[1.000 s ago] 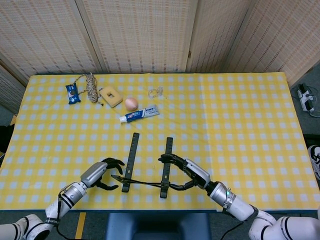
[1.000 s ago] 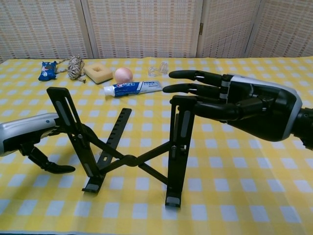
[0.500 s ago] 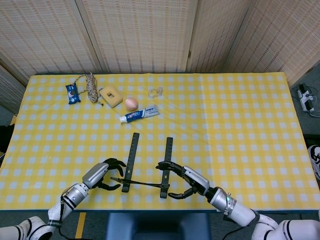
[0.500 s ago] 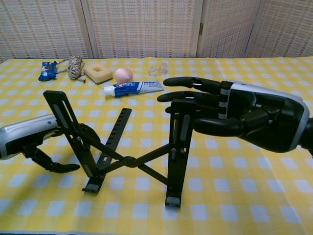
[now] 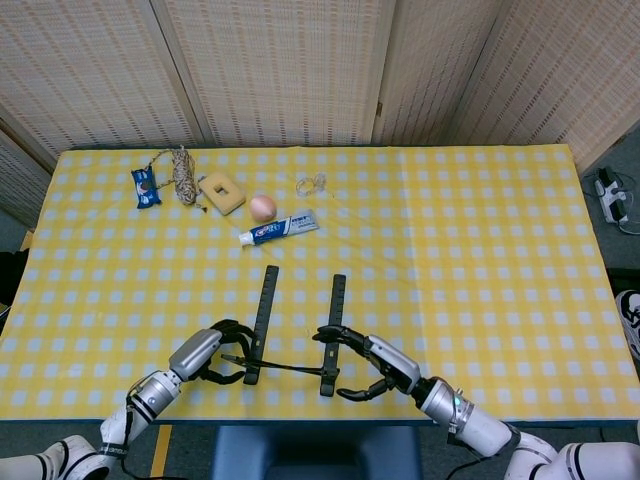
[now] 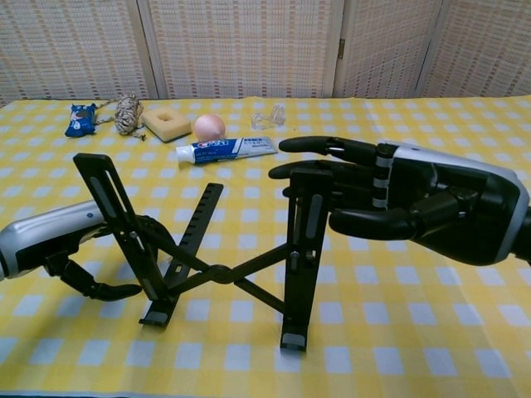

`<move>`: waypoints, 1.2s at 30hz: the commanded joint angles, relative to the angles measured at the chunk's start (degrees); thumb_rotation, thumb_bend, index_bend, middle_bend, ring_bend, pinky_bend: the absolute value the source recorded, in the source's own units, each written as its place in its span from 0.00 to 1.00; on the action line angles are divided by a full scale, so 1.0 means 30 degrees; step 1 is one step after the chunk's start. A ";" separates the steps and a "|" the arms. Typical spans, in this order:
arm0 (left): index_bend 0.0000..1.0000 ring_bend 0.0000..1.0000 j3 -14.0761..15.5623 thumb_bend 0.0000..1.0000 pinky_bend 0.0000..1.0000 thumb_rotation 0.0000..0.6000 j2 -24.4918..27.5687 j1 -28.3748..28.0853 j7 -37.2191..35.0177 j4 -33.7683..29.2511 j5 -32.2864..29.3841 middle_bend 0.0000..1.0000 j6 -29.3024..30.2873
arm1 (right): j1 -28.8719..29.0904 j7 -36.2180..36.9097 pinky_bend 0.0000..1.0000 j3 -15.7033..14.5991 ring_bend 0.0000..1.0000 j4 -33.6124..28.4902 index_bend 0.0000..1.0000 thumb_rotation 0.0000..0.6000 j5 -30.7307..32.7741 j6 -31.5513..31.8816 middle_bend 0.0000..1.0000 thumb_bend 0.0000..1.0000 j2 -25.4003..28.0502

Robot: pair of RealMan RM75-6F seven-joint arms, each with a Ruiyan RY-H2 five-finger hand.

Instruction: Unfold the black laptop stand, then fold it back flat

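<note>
Your left hand (image 6: pixel 58 249) sits low at the left leg of the black laptop stand (image 6: pixel 217 249), near the table's front edge. Its fingers curl in towards the raised left arm of the stand, but the chest view does not settle whether they actually pinch it or only rest against it, so I cannot tell if you have a grip there. That placement looks meant to steady the left side while the other side works.

The stand itself is opened out: both upper arms tilt upward, the crossed links meet at a centre pivot, and the two base bars lie on the yellow checked tablecloth (image 5: pixel 480 250). So the unfolding half reads as done, or nearly so.

Your right hand (image 6: pixel 415 203) is at the top of the right upright, upper fingers stretched over its top end and thumb below, a loose cage, not a firm clamp. It seems set to press that arm down for folding.

Well behind, apart from the stand, lie the toothpaste tube (image 5: pixel 279 229), peach (image 5: pixel 262 207), sponge (image 5: pixel 222 192) and twine (image 5: pixel 181 173).
</note>
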 commanded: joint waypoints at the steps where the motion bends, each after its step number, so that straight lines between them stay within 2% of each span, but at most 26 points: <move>1: 0.54 0.23 -0.0042 0.35 0.15 1.00 -0.0113 0.0032 0.0023 0.0081 -0.0025 0.31 -0.0054 | -0.0008 0.0010 0.03 -0.0011 0.12 0.0035 0.15 1.00 0.0017 -0.0008 0.17 0.30 -0.0019; 32: 0.60 0.24 -0.0217 0.46 0.14 1.00 -0.0445 0.0351 -0.0029 0.0454 0.0053 0.34 -0.0097 | -0.0024 0.0290 0.03 -0.0028 0.12 0.0454 0.14 1.00 0.0249 -0.0234 0.17 0.30 -0.0265; 36: 0.58 0.24 -0.0226 0.46 0.13 1.00 -0.0402 0.0385 -0.0004 0.0335 0.0097 0.34 -0.0035 | -0.0071 -0.0050 0.03 -0.0044 0.12 0.0564 0.14 1.00 0.0229 -0.0201 0.17 0.30 -0.0239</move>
